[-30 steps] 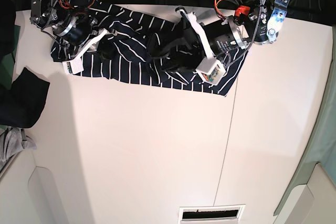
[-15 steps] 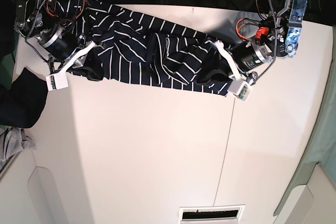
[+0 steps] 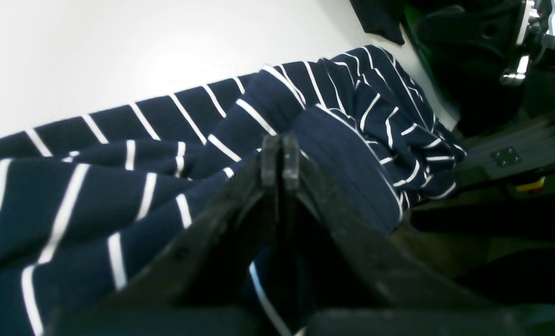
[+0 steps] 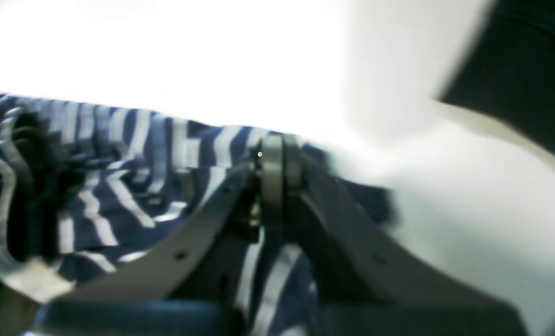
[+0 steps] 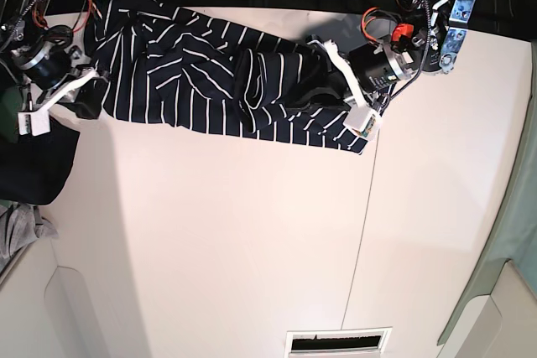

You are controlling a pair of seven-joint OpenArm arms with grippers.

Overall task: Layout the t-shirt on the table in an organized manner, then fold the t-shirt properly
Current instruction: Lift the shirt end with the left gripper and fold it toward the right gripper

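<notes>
The navy white-striped t-shirt (image 5: pixel 210 81) lies stretched in a rumpled band along the far edge of the white table (image 5: pixel 252 249). My left gripper (image 5: pixel 302 95) is at the shirt's right part. In the left wrist view its fingertips (image 3: pixel 280 154) are pressed together, and shirt fabric (image 3: pixel 95 196) bunches around them. My right gripper (image 5: pixel 90 106) is at the shirt's left end. The right wrist view is blurred, but the jaws (image 4: pixel 277 158) look closed at the edge of the striped cloth (image 4: pixel 119 186).
A plain dark garment (image 5: pixel 33 165) hangs over the table's left edge, with a grey cloth (image 5: pixel 21 232) below it. A thin seam (image 5: pixel 361 241) crosses the table. A vent slot (image 5: pixel 336 341) sits at the near edge. Arm bases and cables crowd the far side.
The left gripper swung right, shut on the shirt and came partway back. The right arm moved left, and the shirt lies about as long and rumpled as before.
</notes>
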